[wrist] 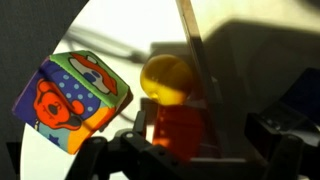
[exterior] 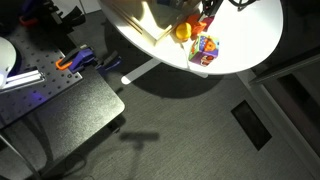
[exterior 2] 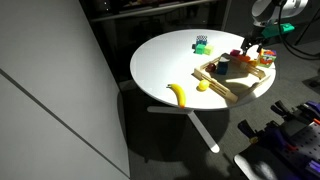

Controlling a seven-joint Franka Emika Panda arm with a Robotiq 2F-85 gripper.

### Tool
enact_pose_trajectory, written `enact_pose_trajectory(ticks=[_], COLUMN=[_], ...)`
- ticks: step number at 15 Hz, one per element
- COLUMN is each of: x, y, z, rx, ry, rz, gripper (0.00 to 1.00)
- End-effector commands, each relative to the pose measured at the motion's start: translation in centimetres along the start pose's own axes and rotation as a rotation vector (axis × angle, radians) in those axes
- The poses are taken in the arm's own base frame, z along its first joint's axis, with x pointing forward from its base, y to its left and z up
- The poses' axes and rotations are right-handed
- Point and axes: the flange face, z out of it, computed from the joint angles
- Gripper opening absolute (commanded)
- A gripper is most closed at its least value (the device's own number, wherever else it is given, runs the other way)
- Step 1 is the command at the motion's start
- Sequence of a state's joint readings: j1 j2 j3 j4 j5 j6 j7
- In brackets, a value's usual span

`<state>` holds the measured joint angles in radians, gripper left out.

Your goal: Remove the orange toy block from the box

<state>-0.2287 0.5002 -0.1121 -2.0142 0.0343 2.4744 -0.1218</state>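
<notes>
1. In the wrist view we see the orange toy block low in the picture, just ahead of the gripper and between its dark fingers.
2. The gripper is released. Its jaws are spread wide to either side of the block, and the one at the block's 3 o'clock stands clear of it.
3. A yellow round piece sits at the block's 12 o'clock, touching it or nearly so.
4. A multicoloured cube stands tilted at the block's 9 o'clock, on the bright counter.
5. A thin rim of the box runs down the picture from 12 o'clock, just beside the yellow piece and the block. The block rests on the left side of that rim, outside the box.
6. In an exterior view the box lies toward the 3 o'clock side of the round white counter, and the gripper is lowered over its far part among several small toys.
7. In that view a banana lies on the counter at the box's 8 o'clock, apart from it.
8. A small green checked object stands at the box's 11 o'clock, well apart.
</notes>
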Motion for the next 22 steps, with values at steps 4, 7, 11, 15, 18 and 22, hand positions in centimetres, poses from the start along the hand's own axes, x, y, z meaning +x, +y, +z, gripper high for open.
enact_pose_trajectory(ticks=[4, 7, 11, 15, 18, 22], x=[-1.4, -2.3, -3.6, -5.5, -6.8, -8.3], y=[-1.5, -2.3, -3.2, -4.7, -6.2, -7.9], z=[-0.8, -1.4, -3.0, -5.3, -6.9, -8.7], rx=[0.045, 0.049, 0.061, 0.052, 0.033, 0.035], ry=[-0.142, -0.204, -0.290, -0.371, -0.406, -0.388], rz=[-0.101, -0.158, -0.234, -0.289, -0.315, -0.324], gripper=[1.00, 1.00, 1.00, 1.00, 1.00, 1.00])
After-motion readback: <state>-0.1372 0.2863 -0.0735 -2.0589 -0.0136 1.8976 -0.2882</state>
